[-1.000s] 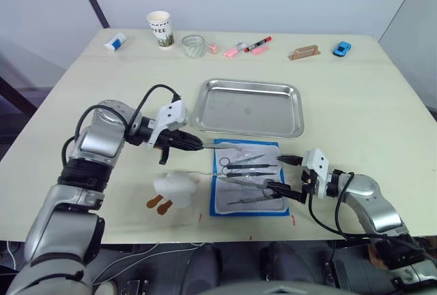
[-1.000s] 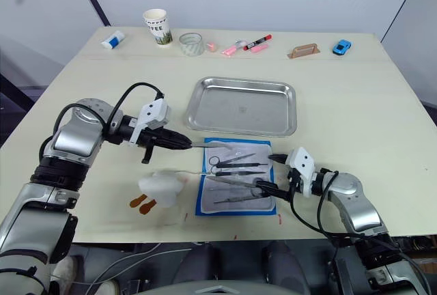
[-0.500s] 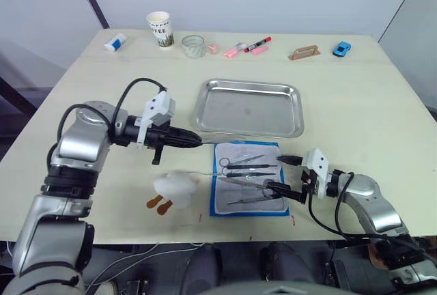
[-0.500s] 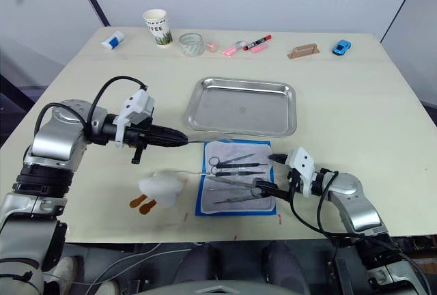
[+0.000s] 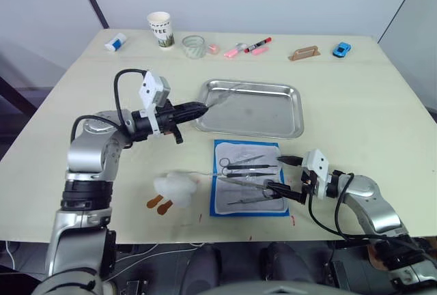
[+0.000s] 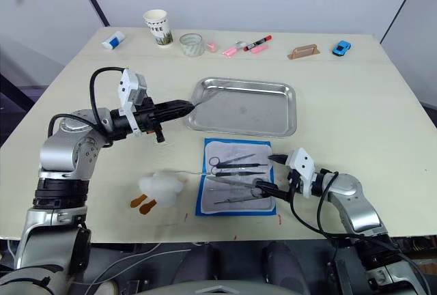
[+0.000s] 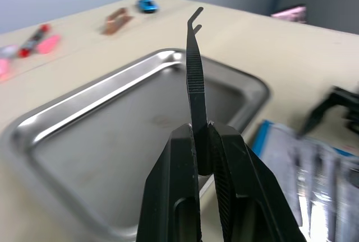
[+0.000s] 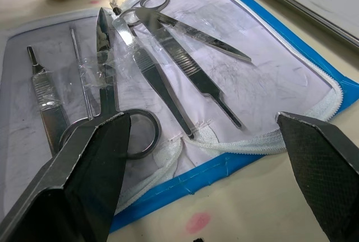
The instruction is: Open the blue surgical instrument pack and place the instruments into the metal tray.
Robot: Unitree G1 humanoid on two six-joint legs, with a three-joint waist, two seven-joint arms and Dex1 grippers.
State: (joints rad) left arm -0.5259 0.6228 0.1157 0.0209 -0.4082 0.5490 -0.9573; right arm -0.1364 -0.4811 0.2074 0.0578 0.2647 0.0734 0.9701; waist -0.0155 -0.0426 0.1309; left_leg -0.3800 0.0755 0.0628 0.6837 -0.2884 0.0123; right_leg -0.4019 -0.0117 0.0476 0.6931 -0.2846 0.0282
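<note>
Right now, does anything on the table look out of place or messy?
Only the white soft toy lying left of the open pack. The tray sits square and bare, and the remaining instruments lie flat in the pack.

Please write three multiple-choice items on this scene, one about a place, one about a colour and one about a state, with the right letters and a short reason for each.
1. Where is the tip of the tweezers that the left gripper holds?
A. over the near left corner of the metal tray
B. beside the paper cup
C. on the open pack

2. What colour is the edge of the surgical instrument pack?
A. red
B. blue
C. green

3. How are the right gripper fingers?
A. shut on scissors
B. shut on nothing
C. open

Answers: 1 A, the tweezers reach past the tray's rim in the left wrist view. 2 B, a blue border frames the whitish lining. 3 C, the two fingers stand wide apart over the instruments in the pack.
</note>
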